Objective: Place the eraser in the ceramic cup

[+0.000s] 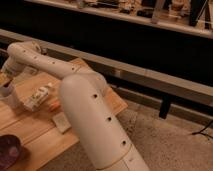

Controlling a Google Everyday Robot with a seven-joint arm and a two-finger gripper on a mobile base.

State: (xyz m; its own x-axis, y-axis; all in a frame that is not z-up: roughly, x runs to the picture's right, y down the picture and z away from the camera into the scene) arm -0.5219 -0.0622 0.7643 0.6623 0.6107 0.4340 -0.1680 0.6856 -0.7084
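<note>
The white ceramic cup (7, 94) stands at the left edge of the wooden table (35, 132), partly cut off by the frame. My gripper (4, 76) is at the far left edge, just above the cup, at the end of my white arm (45, 62). The eraser is not visible; it is hidden or out of view.
A white labelled tube (38, 97) lies right of the cup, with a thin orange pen (54, 105) beside it. A beige block (62, 122) lies nearer the front edge. A dark purple bowl (9, 150) sits at the bottom left. My arm's large link (95, 125) covers the table's right part.
</note>
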